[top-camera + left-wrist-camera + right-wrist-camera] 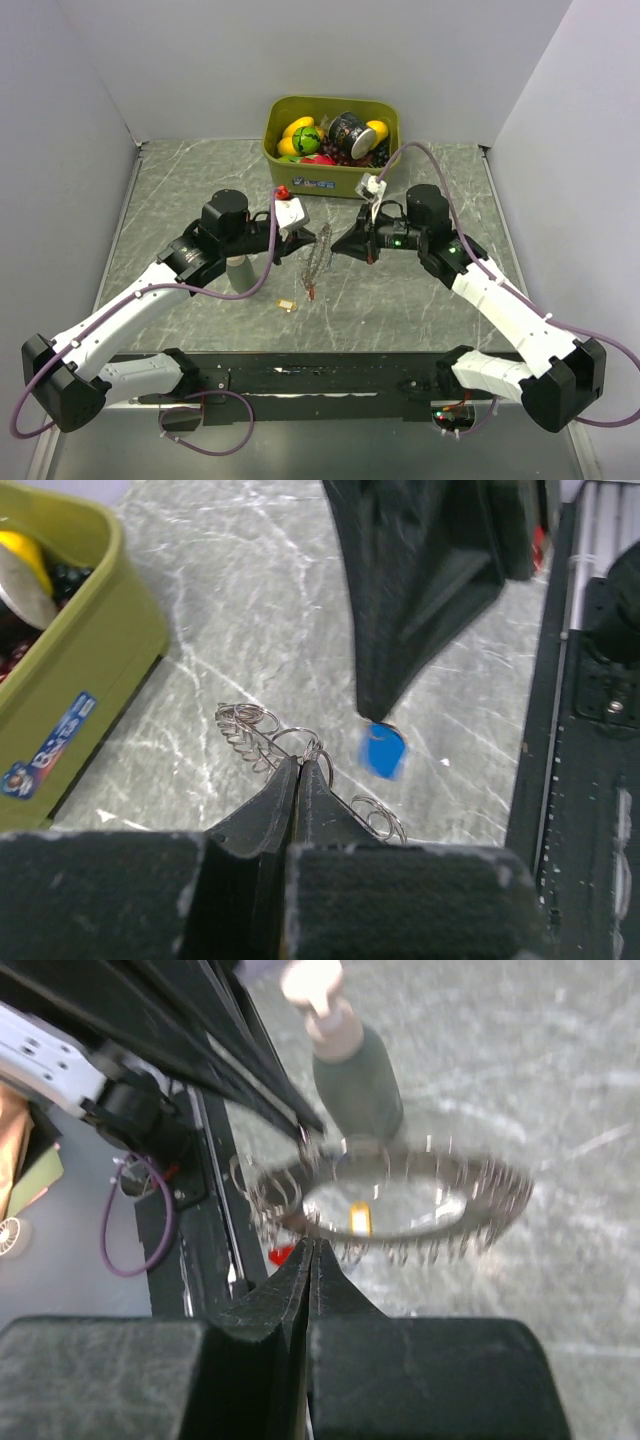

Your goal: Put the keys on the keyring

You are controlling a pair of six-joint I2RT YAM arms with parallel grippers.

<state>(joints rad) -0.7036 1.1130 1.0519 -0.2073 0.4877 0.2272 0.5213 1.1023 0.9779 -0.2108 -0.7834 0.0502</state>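
My left gripper (300, 768) is closed to a thin line, pinching a strand of the keyring (248, 727). The silvery loop seems lifted off the marble table (250, 570). Facing it, just beside the keyring, my right gripper (377, 718) is also closed, and the blue key (384, 752) appears pinched at its tip (the tag is blurred, so I judge this grip from the left wrist view alone).

The step in hand looks like threading the blue key onto the keyring. The next move calls for bringing the key's hole exactly to an open end of the chain while the left side holds it steady.

The yellow key (360, 1218) shows through the keyring's loop, lying on the table beneath it. The red key (282, 1254) lies near the keyring's edge.

I cannot make out where the chain opens. The blue key's hole is hidden by the fingertips, and in the right wrist view my own fingers hide that key altogether.
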